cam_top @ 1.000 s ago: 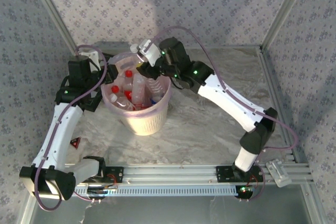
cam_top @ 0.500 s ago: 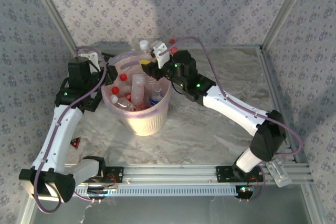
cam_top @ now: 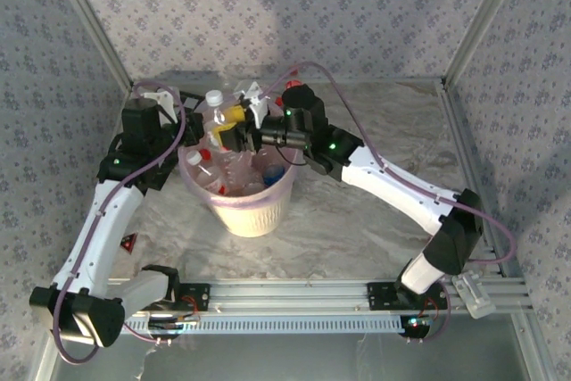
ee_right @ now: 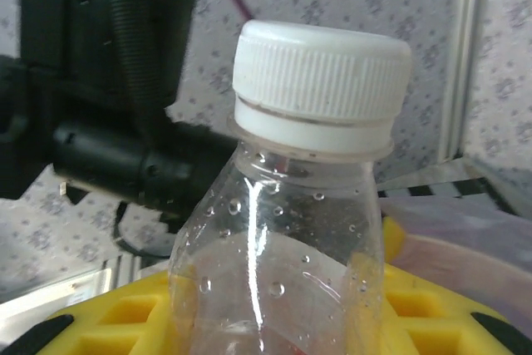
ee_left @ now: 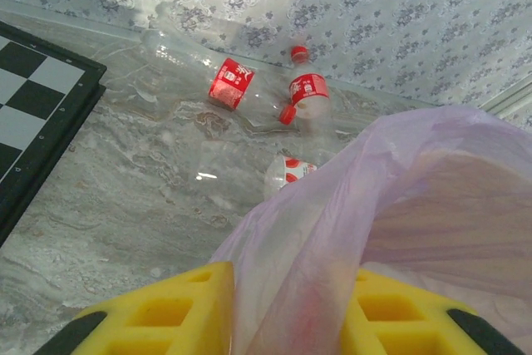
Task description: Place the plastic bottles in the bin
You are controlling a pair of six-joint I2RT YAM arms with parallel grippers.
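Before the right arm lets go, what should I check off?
1. Right fingers grip the white-capped bottle: ok, it is clamped on both sides.
2. Bottle over the bin opening: ok in the top view, though it is near the far rim.
3. Left fingers hold the liner: ok, the bag is pinched between them.
4. Room in the bin: ok, the bottles inside lie below the rim.
5. Table finished: not ok, three loose bottles lie on it beyond the bin.
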